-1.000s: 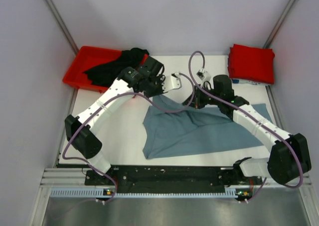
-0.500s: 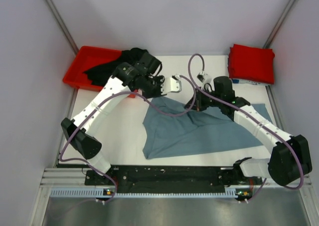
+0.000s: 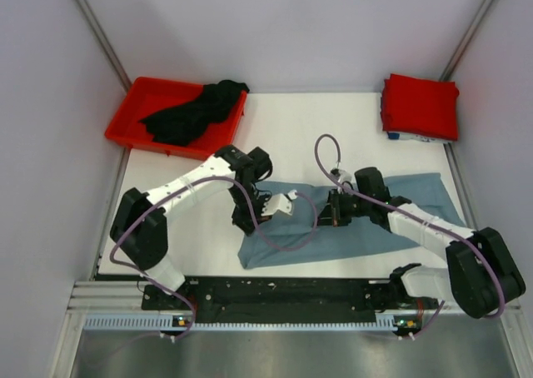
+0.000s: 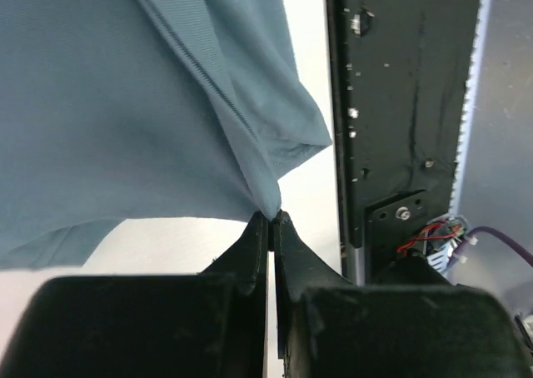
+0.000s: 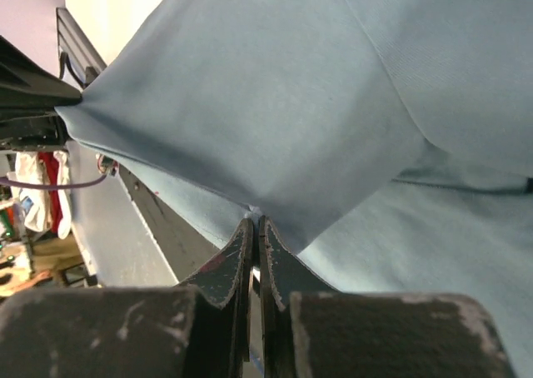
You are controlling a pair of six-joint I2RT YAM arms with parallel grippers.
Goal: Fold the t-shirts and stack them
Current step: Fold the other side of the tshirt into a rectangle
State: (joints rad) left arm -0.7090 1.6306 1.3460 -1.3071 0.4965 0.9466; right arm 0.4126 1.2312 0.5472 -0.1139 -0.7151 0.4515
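Both arms have drawn nearer, and we see the left claw and right claw each pinching the soft grey-blue t-shirt over the white surface; beyond, a black t-shirt slumps in a rigid red bin.

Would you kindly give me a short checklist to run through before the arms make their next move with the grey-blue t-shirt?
1. Left gripper shut on an edge of the grey-blue t-shirt: ok.
2. Right gripper shut on the same shirt: ok.
3. Cloth between the two grippers free of twists: cannot tell.
4. Red t-shirt lying folded at the far right corner, ready as a stack base: ok.
5. Black t-shirt out of the way in the red bin: ok.
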